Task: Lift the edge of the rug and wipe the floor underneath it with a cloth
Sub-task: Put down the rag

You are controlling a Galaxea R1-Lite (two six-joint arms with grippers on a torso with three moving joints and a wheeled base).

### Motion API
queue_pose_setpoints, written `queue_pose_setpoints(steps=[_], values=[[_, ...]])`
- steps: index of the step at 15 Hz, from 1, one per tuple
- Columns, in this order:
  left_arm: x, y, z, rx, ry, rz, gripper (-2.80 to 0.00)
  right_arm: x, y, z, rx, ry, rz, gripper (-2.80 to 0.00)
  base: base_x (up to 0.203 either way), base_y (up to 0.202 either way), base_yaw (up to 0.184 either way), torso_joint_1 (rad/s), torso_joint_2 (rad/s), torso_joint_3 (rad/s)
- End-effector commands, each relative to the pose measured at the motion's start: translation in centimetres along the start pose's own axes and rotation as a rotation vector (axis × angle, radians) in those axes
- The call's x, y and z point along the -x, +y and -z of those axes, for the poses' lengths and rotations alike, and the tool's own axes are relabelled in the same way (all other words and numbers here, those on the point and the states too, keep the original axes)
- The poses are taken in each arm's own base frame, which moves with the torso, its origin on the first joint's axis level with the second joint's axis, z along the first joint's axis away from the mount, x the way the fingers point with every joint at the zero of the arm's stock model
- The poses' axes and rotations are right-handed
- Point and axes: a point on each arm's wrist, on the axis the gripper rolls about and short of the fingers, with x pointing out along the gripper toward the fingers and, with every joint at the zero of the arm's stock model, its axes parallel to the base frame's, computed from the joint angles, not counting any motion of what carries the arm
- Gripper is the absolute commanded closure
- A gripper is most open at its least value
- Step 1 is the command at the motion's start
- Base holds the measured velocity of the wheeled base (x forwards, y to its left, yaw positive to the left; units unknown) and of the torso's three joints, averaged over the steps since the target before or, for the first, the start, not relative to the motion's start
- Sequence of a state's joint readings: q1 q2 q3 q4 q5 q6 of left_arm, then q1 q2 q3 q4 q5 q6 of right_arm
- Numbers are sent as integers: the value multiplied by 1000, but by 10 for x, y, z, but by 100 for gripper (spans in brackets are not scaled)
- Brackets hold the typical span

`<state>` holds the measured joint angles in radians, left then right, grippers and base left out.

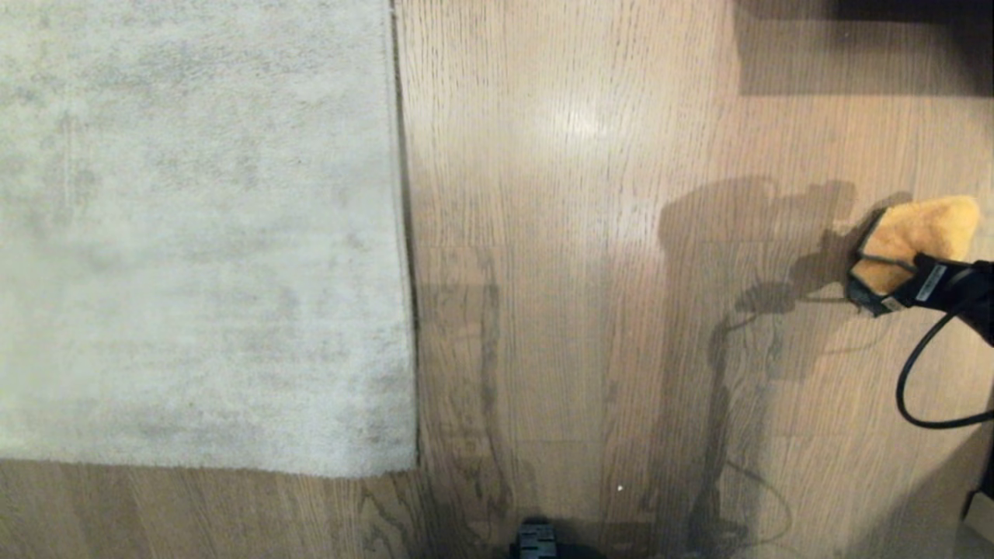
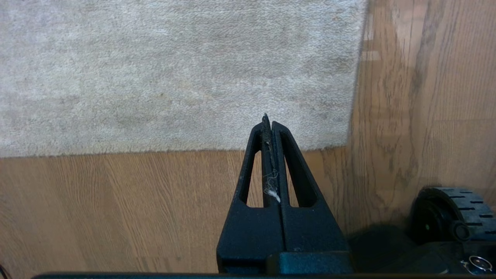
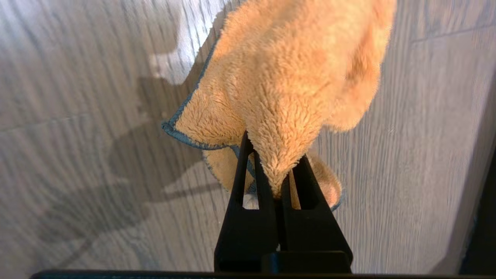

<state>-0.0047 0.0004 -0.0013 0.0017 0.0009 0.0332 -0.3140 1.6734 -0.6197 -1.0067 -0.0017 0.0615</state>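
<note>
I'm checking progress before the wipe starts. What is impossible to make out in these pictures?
- Floor under the rug: hidden by the flat-lying rug in the head and left wrist views.
- Right tool: its arm is cut off by the head view's right edge.
- Cloth: its far end runs off the right wrist view's top edge; folds hide its underside.
- Left tool: absent from the head view.
</note>
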Motion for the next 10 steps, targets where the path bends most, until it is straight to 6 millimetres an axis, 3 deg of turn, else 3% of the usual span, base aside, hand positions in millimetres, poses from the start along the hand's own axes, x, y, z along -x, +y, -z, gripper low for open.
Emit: queue_pose_setpoints(steps=[1,5,6,10], values=[[0,0,0,-1,-1,-1,0,-10,-1,10,0,29,2,0,0,0,0,0,0,0],[0,0,0,-1,-1,-1,0,-15,-1,13,-1,39,3,0,0,0,0,0,0,0],[0,0,0,-1,-1,-1,0,-17,-1,15,0,44,3,-280,0,0,0,0,0,0],[0,0,0,-1,-1,-1,0,-17,-2,17,5,54,3,-280,0,0,0,0,0,0]])
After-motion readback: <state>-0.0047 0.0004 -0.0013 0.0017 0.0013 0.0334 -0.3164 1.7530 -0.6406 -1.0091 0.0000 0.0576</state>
